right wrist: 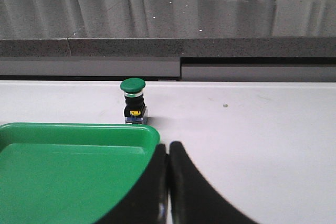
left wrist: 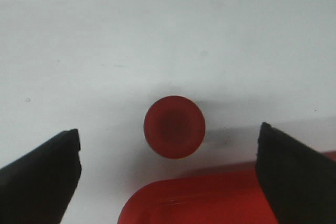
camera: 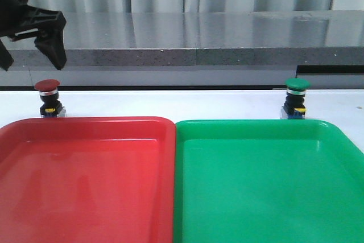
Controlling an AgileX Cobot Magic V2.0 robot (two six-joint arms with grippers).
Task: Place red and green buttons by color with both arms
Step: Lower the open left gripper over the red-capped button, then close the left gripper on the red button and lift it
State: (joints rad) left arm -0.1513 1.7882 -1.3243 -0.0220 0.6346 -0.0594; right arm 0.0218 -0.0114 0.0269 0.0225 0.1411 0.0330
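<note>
We can't read any brand or writing on either switch. Everything sits on a plain white table (camera: 170, 103), with a grey speckled stone ledge (camera: 227, 55) and pale curtains behind. The red button (camera: 47, 98) stands upright just behind the red tray (camera: 85, 126); the left gripper (left wrist: 168, 145) hangs above it, jaws spread wide. The green button (camera: 297, 98) stands just behind the green tray (camera: 256, 126), while the right gripper (right wrist: 168, 182) has its fingers pressed together, holding nothing.

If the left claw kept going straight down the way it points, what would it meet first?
Most likely the cap of the red button, which sits between the open left claw fingers, still apart from them; height is unclear.
</note>
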